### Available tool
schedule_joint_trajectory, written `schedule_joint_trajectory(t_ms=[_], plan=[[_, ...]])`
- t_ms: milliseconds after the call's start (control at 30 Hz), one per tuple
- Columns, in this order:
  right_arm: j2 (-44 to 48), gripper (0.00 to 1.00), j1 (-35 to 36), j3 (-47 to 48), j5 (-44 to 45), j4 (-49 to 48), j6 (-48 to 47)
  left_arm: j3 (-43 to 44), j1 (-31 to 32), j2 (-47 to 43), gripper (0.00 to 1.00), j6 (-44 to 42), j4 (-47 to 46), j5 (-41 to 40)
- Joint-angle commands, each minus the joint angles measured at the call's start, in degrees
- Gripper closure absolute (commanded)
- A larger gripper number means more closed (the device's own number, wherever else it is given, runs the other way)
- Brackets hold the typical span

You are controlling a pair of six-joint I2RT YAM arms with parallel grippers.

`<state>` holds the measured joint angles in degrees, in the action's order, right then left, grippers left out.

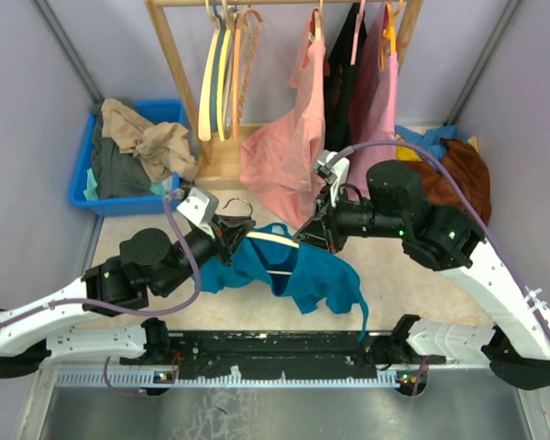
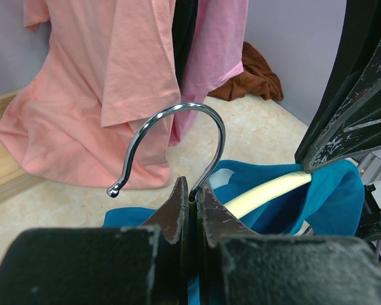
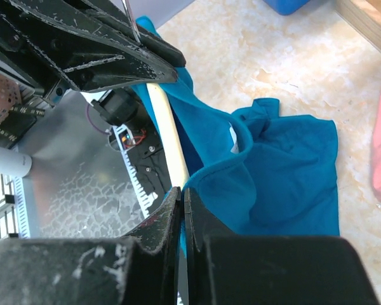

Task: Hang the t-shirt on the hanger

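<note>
Left tool (image 2: 192, 188) gripping hanger (image 2: 261, 193), right tool (image 3: 181, 194) pinching t-shirt (image 3: 286, 166), blue bin (image 1: 81, 172) holding clothes (image 1: 152, 139)

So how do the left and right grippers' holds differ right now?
The left gripper pinches the hanger at its hook's base; the right gripper pinches the edge of the t-shirt beside the hanger's cream arm. The left gripper's fingers hold bare metal, the right gripper's hold cloth. Both are shut and close together.
</note>
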<state>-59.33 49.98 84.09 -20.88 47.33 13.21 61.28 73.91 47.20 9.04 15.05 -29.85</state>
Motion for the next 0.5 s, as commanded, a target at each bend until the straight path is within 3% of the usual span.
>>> schedule_joint_trajectory(t_ms=[0, 467], plan=[[-1.1, 0.96, -0.1, 1.4, -3.4, -4.2, -1.6, 0.9, 0.3, -0.7, 1.00, 0.6, -5.5, 0.9], [1.7, 0.84, 0.8, -3.4, -7.1, -4.7, -3.3, -0.8, 0.3, -0.9, 1.00, 1.3, -7.4, 1.1]])
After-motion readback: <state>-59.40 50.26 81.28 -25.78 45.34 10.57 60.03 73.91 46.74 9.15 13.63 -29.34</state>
